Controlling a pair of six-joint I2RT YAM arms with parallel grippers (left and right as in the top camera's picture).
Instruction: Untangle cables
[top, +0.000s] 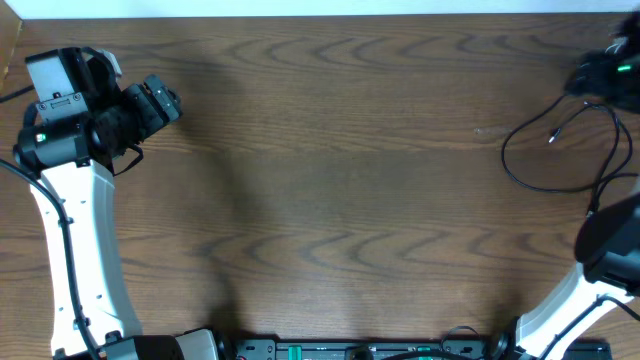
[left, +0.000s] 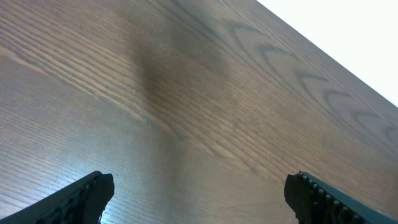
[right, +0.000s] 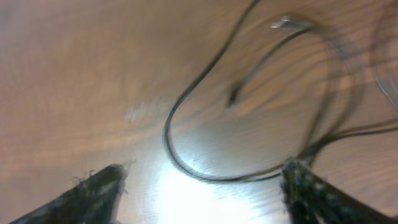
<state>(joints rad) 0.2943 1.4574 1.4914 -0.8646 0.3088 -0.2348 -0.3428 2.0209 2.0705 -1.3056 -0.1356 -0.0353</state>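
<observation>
Dark wood-grain table (top: 330, 180), bare over its middle and left. The left arm (top: 70, 240) stands at the left edge. The left claw (left: 199, 186) has its fingers spread wide above bare wood, with nothing between them. The right arm (top: 600, 250) stands at the right edge. The right claw (right: 204, 171) is at the far right corner, its fingers apart and nothing clamped between them. The wrist view there is motion-blurred. A thin black cable (right: 166, 137) lies on the table by the right edge, well apart from the left claw. It forms one open loop, not knotted where visible. The bottom of the loop lies well below the height of the right claw's fingers, with no contact. A small metal plug end (right: 287, 23) lies inside the loop area.
</observation>
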